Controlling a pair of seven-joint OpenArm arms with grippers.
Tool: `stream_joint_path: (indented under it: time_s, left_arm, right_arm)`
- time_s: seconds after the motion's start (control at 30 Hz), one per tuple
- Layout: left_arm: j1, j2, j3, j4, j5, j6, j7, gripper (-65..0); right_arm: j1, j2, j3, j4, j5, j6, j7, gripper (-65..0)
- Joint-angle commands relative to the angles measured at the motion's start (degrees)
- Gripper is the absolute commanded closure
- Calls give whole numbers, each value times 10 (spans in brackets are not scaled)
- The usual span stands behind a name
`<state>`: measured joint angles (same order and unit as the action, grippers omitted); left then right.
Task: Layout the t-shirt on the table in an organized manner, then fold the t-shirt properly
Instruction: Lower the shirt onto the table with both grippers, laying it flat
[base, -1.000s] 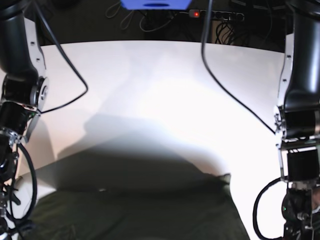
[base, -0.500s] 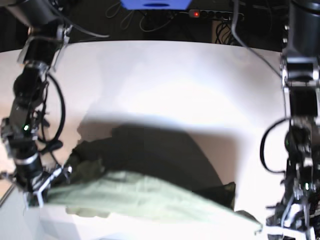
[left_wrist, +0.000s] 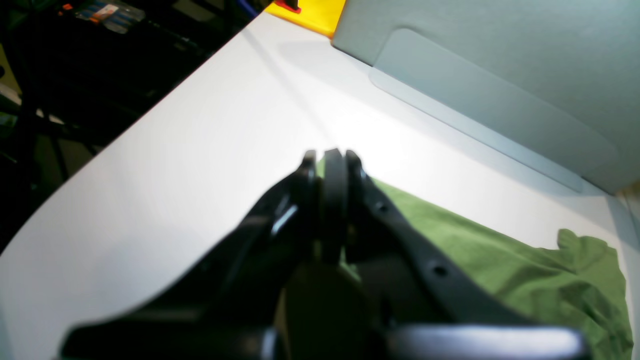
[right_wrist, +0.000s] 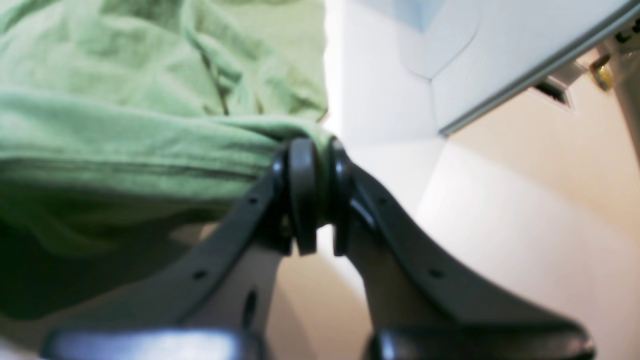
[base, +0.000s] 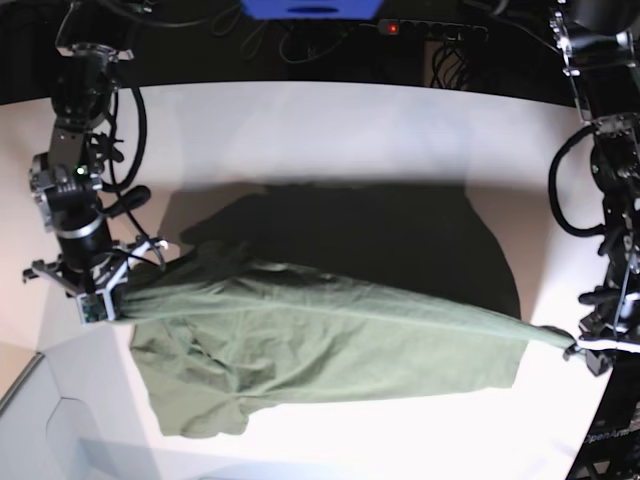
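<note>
Left gripper (left_wrist: 332, 165): in your left wrist view the jaws are closed, with the shirt (left_wrist: 525, 270) pinched between them, it seems; blur hides the contact. Green cloth trails right over the table (left_wrist: 200, 150).

Right wrist view: right gripper (right_wrist: 312, 165) clamped tight on a bunched shirt edge (right_wrist: 150, 135).

Base view: shirt (base: 330, 340) stretched taut between your right gripper (base: 105, 300) and left gripper (base: 580, 350), lower part draped on the table (base: 330, 130).

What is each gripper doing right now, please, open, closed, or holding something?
Left gripper: closed on a corner of the olive-green t-shirt.
Right gripper: closed on the t-shirt's other end, holding it stretched above the table.
</note>
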<state>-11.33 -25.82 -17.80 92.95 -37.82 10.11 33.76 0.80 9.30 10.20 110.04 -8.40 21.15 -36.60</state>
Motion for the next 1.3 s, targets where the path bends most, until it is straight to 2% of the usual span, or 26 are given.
stream_joint_path:
  time_s: [0.0, 0.07, 0.13, 0.23, 0.3, 0.43, 0.6, 0.73, 1.07, 1.2, 1.27]
  left_arm:
    - [-19, -10, -4, 10, -1, -1, -12, -1]
    - [-49, -10, -2, 6, -1, -1, -12, -1]
    - [-93, -8, 5, -17, 0, -1, -9, -1]
    - [-180, -1, 50, -82, 5, -1, -13, -1]
    - [-233, 1, 80, -133, 5, -1, -14, -1]
    - [-343, 32, 144, -234, 5, -2, -15, -1]
    - [-450, 59, 229, -340, 6, -2, -100, -1]
    - [-497, 64, 278, -349, 2, -2, -153, -1]
    - [-598, 64, 279, -333, 1, -2, -155, -1]
    - [-594, 61, 280, -329, 0, -2, -152, -1]
    - [-555, 57, 279, -300, 0, -2, -151, -1]
  right_arm:
    - [28, 5, 4, 17, 2, 14, 18, 0]
    - [58, 8, 6, 19, 0, 31, 16, 0]
    - [96, 18, 5, 17, 0, 31, 16, 0]
    - [159, 32, 2, -11, 0, 31, 16, 0]
    - [209, 38, 2, -48, 0, 31, 16, 0]
    - [303, 58, 3, -149, -1, 31, 16, 0]
    - [430, 85, 0, -247, -1, 30, 16, 0]
    - [501, 95, 0, -260, -1, 30, 16, 0]
    - [547, 104, 5, -238, -1, 29, 16, 0]
    - [519, 104, 6, -208, -1, 29, 15, 0]
    - [479, 103, 6, -173, -1, 29, 15, 0]
